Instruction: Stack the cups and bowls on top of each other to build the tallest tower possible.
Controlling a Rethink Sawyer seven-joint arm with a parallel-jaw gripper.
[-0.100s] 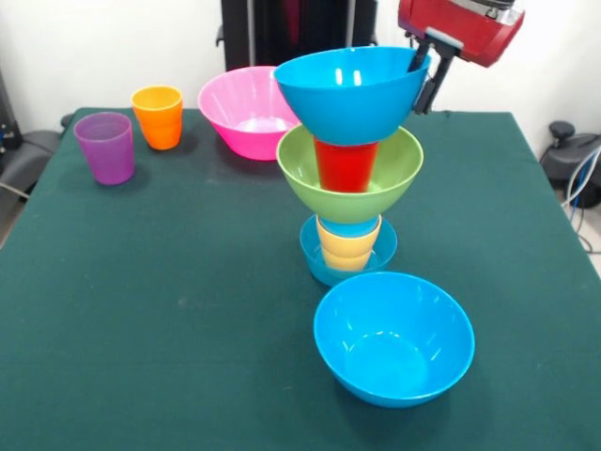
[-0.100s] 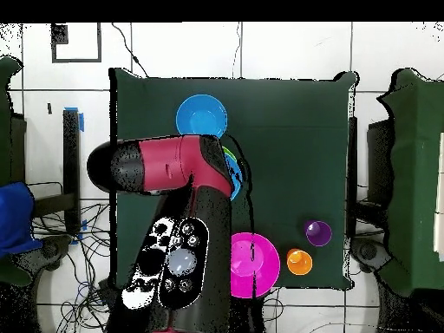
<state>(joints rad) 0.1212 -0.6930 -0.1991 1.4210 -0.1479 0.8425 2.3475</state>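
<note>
The fingers [image 1: 424, 73] pinch the rim of the top blue bowl [image 1: 349, 92], tilted over the red cup [image 1: 346, 165].

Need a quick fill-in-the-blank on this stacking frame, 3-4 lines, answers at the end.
1. The tower stands on a small ____ bowl.
2. The cup inside the green bowl is ____.
3. The gripper has its fingers clamped on the rim of the top ____ bowl.
4. Beside the purple cup stands the ____ cup, apart from the tower.

Answers: blue; red; blue; orange
</note>
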